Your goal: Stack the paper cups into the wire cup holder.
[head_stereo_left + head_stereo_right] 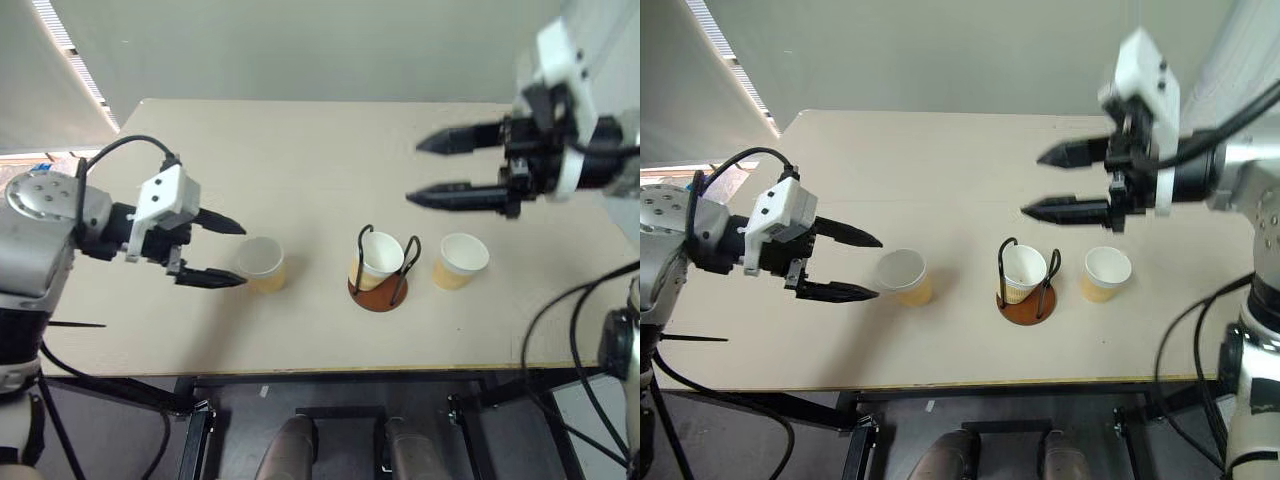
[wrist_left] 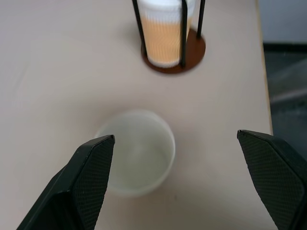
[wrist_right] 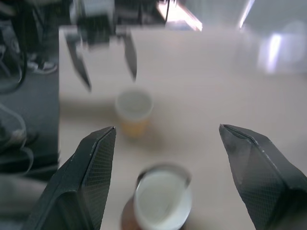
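Note:
Three paper cups stand on the beige table (image 1: 300, 150). One paper cup (image 1: 380, 258) sits inside the wire cup holder (image 1: 378, 296), leaning slightly against its black loops. A second cup (image 1: 462, 260) stands upright just right of the holder. The third cup (image 1: 262, 264) stands to the left, with my left gripper (image 1: 240, 255) open and higher than it, its fingertips at the cup's left side without touching. In the left wrist view this cup (image 2: 136, 151) lies ahead between the fingers (image 2: 86, 177). My right gripper (image 1: 413, 172) hangs open and empty above the holder, pointing left.
The table's front edge (image 1: 300, 372) runs close below the cups. Black cables (image 1: 560, 320) hang off the table's right side. The far half of the table holds nothing but bare surface.

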You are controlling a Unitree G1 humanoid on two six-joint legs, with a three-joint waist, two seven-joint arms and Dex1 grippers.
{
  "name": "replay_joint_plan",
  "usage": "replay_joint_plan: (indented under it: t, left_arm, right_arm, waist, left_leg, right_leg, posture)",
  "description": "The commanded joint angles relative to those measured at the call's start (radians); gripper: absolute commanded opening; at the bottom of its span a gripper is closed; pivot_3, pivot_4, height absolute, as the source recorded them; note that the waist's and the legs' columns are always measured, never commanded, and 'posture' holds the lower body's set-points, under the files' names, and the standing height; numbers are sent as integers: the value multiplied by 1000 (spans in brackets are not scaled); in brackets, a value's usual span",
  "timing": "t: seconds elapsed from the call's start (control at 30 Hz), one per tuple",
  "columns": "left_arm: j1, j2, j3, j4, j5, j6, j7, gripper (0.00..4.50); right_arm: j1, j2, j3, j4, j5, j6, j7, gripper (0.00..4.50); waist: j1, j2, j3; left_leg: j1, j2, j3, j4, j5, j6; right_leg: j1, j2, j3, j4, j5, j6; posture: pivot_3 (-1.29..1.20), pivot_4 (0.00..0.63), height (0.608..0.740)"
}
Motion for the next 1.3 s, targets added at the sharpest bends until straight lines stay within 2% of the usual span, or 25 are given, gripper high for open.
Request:
replay_joint_plan:
  t: [0.03, 0.3, 0.63, 0.73, 1.1, 1.3]
  left_arm:
    - [8, 6, -39, 22, 77, -107, -19, 4500]
    - [-12, -54, -123, 122, 208, -275, -15, 4500]
    - [-32, -128, -140, 179, 279, -356, 16, 4500]
    - [-46, -145, -134, 183, 278, -359, 22, 3873]
    - [-57, -139, -140, 160, 246, -332, -57, 16]
    - [-45, -131, -135, 141, 232, -309, -92, 16]
  right_arm:
    - [19, -51, -6, -73, 65, -36, -3, 3633]
    - [65, -131, 8, -98, 155, -78, -15, 3633]
    - [68, -153, -1, -89, 230, -79, -88, 3633]
    - [69, -165, 1, -85, 243, -87, -97, 3668]
    - [83, -194, 13, -75, 267, -123, -119, 3668]
    - [96, -202, 19, -68, 256, -150, -130, 3668]
  waist:
    - [-2, 0, 0]
    - [-3, 0, 0]
    - [-3, 0, 0]
    - [-3, 0, 0]
    - [-3, 0, 0]
    - [-3, 0, 0]
  left_leg:
    - [0, 0, 0, 0, 0, 0]
    - [1, 1, 0, -2, 1, -1]
    - [0, 1, 0, -2, 0, 0]
    - [0, 1, -1, -2, 0, 0]
    - [0, 1, -1, -1, 0, 0]
    - [0, 1, -1, -1, 0, 0]
  right_leg:
    - [0, 0, 0, 0, 0, 0]
    - [-1, 1, 0, 2, 0, 1]
    - [-1, 1, 0, 1, -1, 2]
    - [-1, 1, 0, 1, 0, 2]
    - [-1, 1, 0, 1, -1, 6]
    - [-1, 1, 0, 1, -1, 7]
  posture:
    - [0, 150, 740]
    - [0, 150, 740]
    - [0, 150, 740]
    - [0, 150, 740]
    - [0, 150, 740]
    - [0, 150, 740]
